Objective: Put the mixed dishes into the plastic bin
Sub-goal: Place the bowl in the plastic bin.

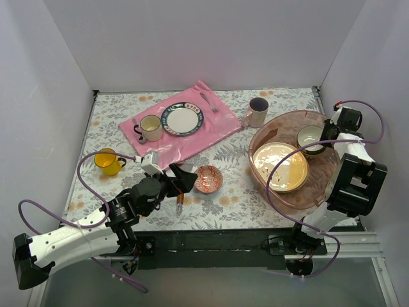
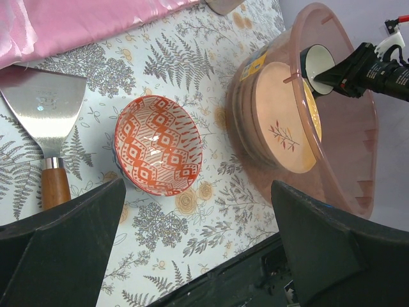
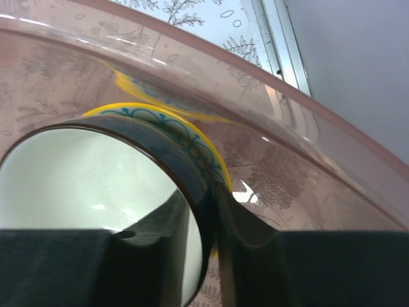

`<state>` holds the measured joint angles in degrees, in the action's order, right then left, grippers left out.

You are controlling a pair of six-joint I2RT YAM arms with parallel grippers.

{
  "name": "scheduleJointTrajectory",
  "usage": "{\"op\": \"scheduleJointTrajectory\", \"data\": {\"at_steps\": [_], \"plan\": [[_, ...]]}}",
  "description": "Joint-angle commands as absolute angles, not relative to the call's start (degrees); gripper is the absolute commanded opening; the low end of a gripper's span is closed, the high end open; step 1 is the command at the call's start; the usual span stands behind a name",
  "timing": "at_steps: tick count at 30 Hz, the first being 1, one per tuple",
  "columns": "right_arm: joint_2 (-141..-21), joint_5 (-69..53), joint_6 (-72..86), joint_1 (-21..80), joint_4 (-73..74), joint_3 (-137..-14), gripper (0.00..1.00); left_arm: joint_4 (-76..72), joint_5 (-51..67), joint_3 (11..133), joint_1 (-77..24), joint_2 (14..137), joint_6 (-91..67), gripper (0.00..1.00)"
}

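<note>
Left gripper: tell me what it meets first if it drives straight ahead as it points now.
Most likely the orange patterned bowl, centred between the left gripper's open fingers in the left wrist view. The spatula lies off to one side.

Glossy glazed bowl (image 2: 158,144), translucent plastic bin (image 2: 358,160)

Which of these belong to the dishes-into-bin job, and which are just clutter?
Job: plastic bin; cream plate and dark-rimmed bowl, both already in it; red-patterned bowl; yellow mug; pinkish mug.
Lying about: pink mat; blue-rimmed plate; cream mug; spatula.
</note>
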<state>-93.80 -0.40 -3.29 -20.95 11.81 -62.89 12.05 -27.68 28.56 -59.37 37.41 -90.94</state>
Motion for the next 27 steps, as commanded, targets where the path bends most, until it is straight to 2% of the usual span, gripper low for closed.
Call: {"op": "scheduleJointTrajectory", "data": {"at_steps": [1, 8, 11, 13, 15, 16, 20, 25, 27], "plan": [[-94.04, -0.61, -2.90, -21.01, 8.09, -65.57, 0.35, 12.57, -29.00, 29.00, -59.24, 37.27, -90.88, 0.98], [-93.08, -2.81, -3.69, -21.01, 9.32, -65.74, 0.53, 12.31, -28.39, 29.27, -59.15, 37.35, -90.88, 0.98], [-91.06, -3.43, -4.65, -21.01, 9.14, -64.95, 0.70, 12.13, -28.04, 29.35, -59.15, 37.53, -90.97, 0.98], [-89.13, -3.43, -5.10, -21.09, 8.53, -64.08, 0.75, 11.87, -27.77, 29.36, -59.24, 37.62, -90.97, 0.98], [-87.11, -3.86, -6.23, -21.01, 8.44, -63.63, 0.77, 11.69, -27.51, 29.44, -59.24, 37.97, -90.97, 0.98], [-86.49, -3.95, -6.41, -21.09, 8.44, -63.46, 0.80, 11.43, -27.34, 29.44, -59.15, 38.14, -90.97, 0.98], [-82.98, -7.20, -9.05, -21.01, 9.40, -62.41, 0.81, 11.08, -26.37, 29.62, -59.24, 38.85, -91.05, 0.98], [-76.74, -20.89, -14.75, -21.01, 11.77, -60.91, 0.82, 10.11, -24.35, 29.44, -59.15, 39.73, -91.32, 0.98], [-73.93, -27.73, -15.55, -21.01, 12.74, -60.12, 0.85, 9.76, -23.56, 29.44, -59.24, 40.43, -91.32, 0.98]]}}
